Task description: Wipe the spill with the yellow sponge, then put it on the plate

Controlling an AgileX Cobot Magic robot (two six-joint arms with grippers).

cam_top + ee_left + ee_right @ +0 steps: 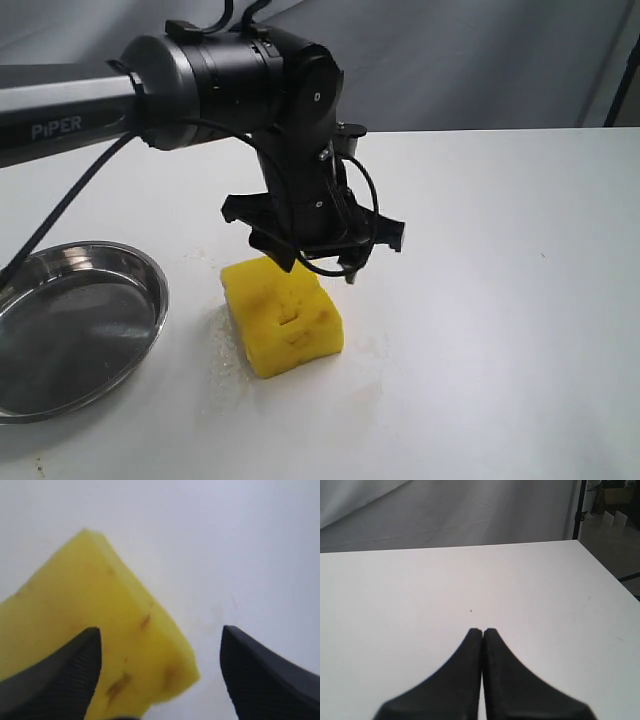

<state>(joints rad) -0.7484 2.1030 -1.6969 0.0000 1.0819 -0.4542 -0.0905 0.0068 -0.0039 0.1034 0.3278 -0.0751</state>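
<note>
The yellow sponge lies on the white table just right of the plate, apart from its rim. Brown stains mark the sponge in the left wrist view. My left gripper hangs just above the sponge's far end with its jaws wide apart and open. One finger stands over the sponge and the other over bare table. The spill does not show as a puddle; only faint wet traces lie beside the sponge. My right gripper is shut over bare table and holds nothing.
The steel plate sits at the table's front left with nothing in it. The left arm reaches in from the upper left, with a cable hanging above the plate. The table's far edge and a stand show in the right wrist view.
</note>
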